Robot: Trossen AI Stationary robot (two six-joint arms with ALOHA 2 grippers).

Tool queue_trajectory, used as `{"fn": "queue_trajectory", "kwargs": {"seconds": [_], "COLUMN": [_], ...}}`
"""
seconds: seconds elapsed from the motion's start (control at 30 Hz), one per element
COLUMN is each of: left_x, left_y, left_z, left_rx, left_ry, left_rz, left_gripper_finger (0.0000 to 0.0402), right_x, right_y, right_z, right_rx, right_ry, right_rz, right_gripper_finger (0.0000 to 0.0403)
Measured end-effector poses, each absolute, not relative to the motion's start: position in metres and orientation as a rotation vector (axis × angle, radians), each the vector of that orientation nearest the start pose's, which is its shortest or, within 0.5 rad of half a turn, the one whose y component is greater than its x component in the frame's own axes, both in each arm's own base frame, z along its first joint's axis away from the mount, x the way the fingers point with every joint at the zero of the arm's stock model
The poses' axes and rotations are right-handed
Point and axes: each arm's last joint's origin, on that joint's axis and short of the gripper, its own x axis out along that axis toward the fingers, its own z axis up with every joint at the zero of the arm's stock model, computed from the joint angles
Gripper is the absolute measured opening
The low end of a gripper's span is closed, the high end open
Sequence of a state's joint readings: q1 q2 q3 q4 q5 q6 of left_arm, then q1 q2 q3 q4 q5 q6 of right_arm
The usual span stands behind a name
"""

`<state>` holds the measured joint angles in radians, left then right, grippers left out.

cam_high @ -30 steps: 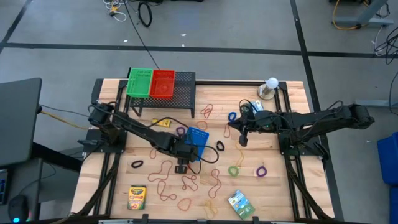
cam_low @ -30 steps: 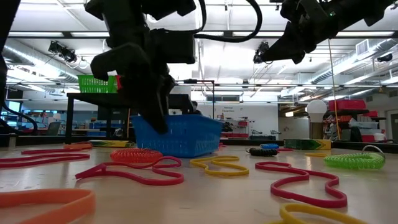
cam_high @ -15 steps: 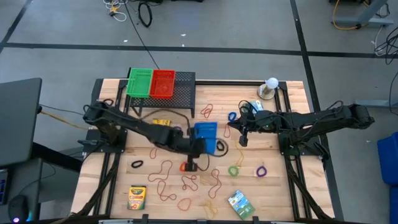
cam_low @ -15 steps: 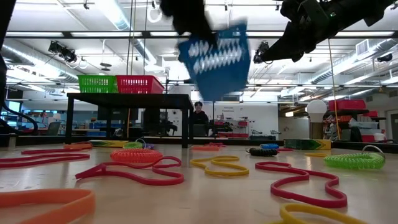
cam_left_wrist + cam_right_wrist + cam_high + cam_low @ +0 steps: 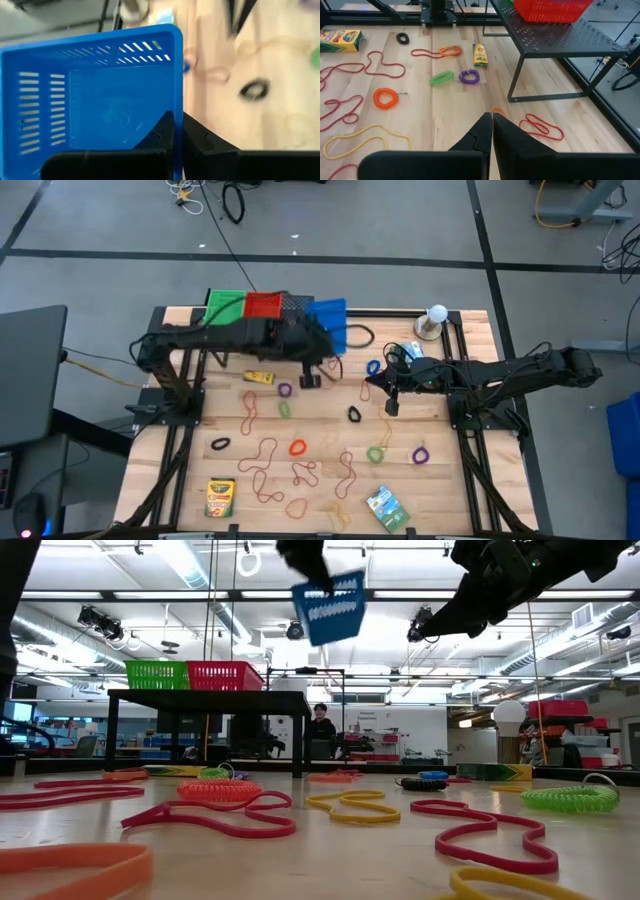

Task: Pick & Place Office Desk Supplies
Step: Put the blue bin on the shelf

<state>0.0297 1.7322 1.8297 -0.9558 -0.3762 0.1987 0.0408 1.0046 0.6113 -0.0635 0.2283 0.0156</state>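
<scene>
Left end effector on blue basket rim

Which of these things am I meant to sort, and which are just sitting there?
Job: rubber-band loops, crayon box, green packet; blue basket held up by the left pincer.

Lying about: white ball, black rack, red basket, green basket.

Two baskets sit on the rack.

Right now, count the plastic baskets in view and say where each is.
3: green basket and red basket side by side on the black rack; blue basket held in the air by the left pincer.
</scene>
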Motion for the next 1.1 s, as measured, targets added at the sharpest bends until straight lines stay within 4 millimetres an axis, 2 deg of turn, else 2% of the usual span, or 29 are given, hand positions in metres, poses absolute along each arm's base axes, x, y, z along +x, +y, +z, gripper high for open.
{"fn": "queue_trajectory", "kwargs": {"seconds": [0.23,0.47,0.73,1.1], "left_x": [0.351,0.345,0.341,0.335], "left_y": [0.067,0.093,0.105,0.106], "left_z": [0.351,0.333,0.325,0.322], "left_rx": [0.313,0.305,0.305,0.289], "left_ry": [1.06,1.114,1.151,1.206], "left_rz": [0.267,0.283,0.287,0.284], "left_gripper_finger": [0.001,0.001,0.0013,0.0032], "right_x": [0.214,0.214,0.214,0.214], "right_y": [0.003,0.003,0.003,0.003], "right_z": [0.245,0.246,0.246,0.246], "right_rx": [-0.041,-0.035,-0.035,-0.019], "right_ry": [0.452,0.452,0.452,0.45], "right_rz": [-0.186,-0.161,-0.161,-0.165], "right_gripper_finger": [0.0023,0.0023,0.0023,0.0023]}}
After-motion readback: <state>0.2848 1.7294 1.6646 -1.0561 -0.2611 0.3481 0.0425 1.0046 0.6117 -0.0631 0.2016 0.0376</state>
